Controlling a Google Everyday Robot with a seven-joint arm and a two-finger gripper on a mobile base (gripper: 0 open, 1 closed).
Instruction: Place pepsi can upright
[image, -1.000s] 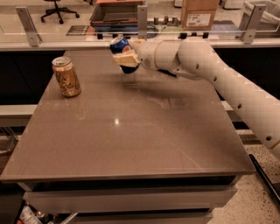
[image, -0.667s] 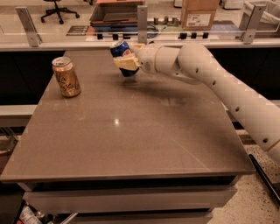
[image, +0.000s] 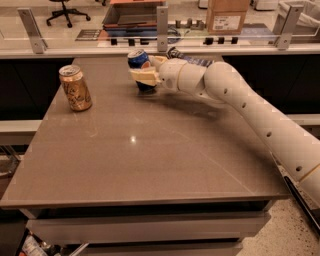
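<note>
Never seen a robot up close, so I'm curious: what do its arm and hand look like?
The arm is smooth off-white, built of rounded tubular segments with bulbous joints and small dark dots along its shell; no loose cables show. The gripper, at the far edge of the table on the pepsi can, has cream-tan fingers.

At the far side of the smooth, dull-sheened counter (image: 150, 160), the matt cream plastic gripper (image: 143, 76) clasps the glossy metal pepsi can (image: 138, 59); the gold can (image: 75, 89) gleams.
</note>
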